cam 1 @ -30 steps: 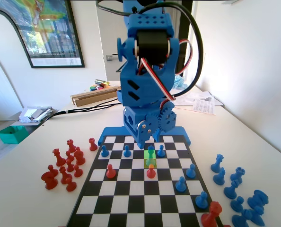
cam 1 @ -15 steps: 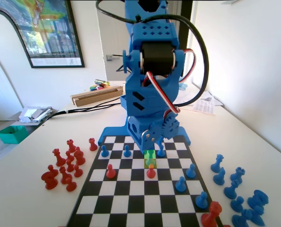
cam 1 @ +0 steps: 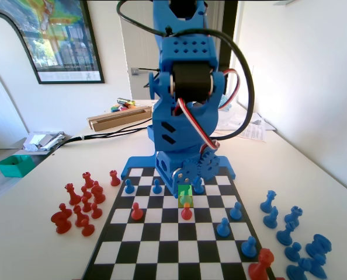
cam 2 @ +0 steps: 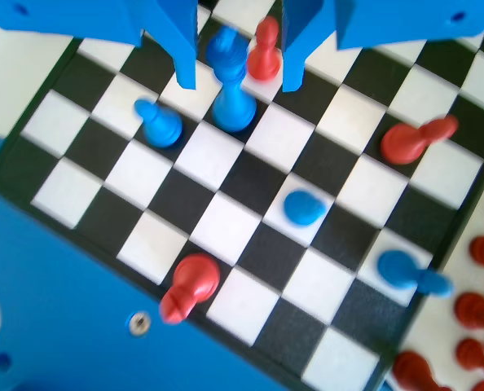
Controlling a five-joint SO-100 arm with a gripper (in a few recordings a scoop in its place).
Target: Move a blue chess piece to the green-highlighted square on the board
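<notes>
In the wrist view the slim blue chess piece [cam 2: 234, 102] stands upright on the board [cam 2: 226, 220]. My gripper [cam 2: 239, 81] is open, one jaw on each side of the piece with a gap to both. In the fixed view my gripper [cam 1: 188, 179] hangs low over the green-highlighted square [cam 1: 186, 195] in the board's far rows. The piece's base is tinted green under it. A yellow square [cam 1: 186, 202] adjoins the green one on the near side.
A red pawn [cam 2: 265, 47] stands just on the near side of the piece and a blue pawn [cam 2: 159, 124] is to its left. Other pawns [cam 2: 305, 208] dot the board. Captured red pieces [cam 1: 80, 204] lie left of the board and blue ones [cam 1: 296, 239] right.
The arm has come down and forward, bringing the gripper from above the green square to low around the piece. The piece has stayed on its square.
</notes>
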